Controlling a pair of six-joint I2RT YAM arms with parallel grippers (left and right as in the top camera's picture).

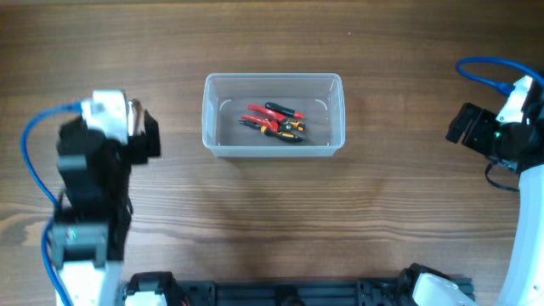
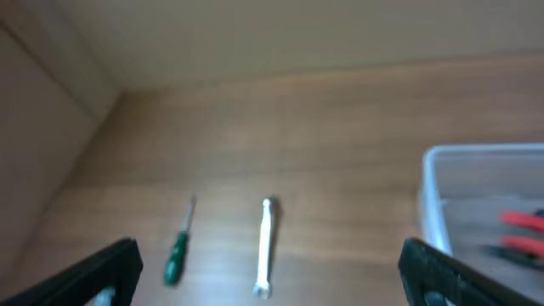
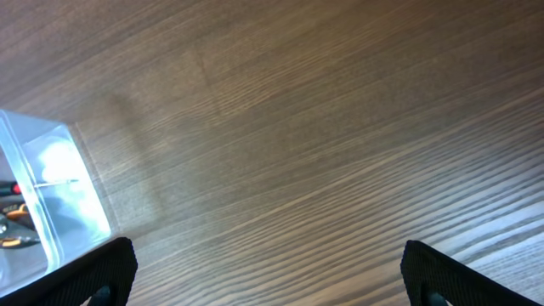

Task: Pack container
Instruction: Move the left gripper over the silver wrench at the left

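The container (image 1: 272, 150), a clear plastic tub, stands at the table's middle. Inside it lie red-handled pliers (image 1: 280, 110) and orange-and-black tools (image 1: 287, 130). My left gripper (image 1: 146, 136) hangs open to the left of the tub with nothing between its fingers. In the blurred left wrist view my left gripper (image 2: 272, 268) is above a green-handled screwdriver (image 2: 176, 257) and a silver wrench (image 2: 265, 251) on the wood, with the container's corner (image 2: 432, 204) at the right. My right gripper (image 1: 461, 126) is open and empty to the tub's right. The right wrist view shows my right gripper (image 3: 268, 270) over bare wood, the container (image 3: 72, 200) at left.
Blue cables (image 1: 34, 161) trail from both arms. A dark rail (image 1: 280, 293) runs along the table's front edge. A wall or panel (image 2: 42, 144) rises at the left of the left wrist view. The screwdriver does not show in the overhead view, and the wrench shows only partly.
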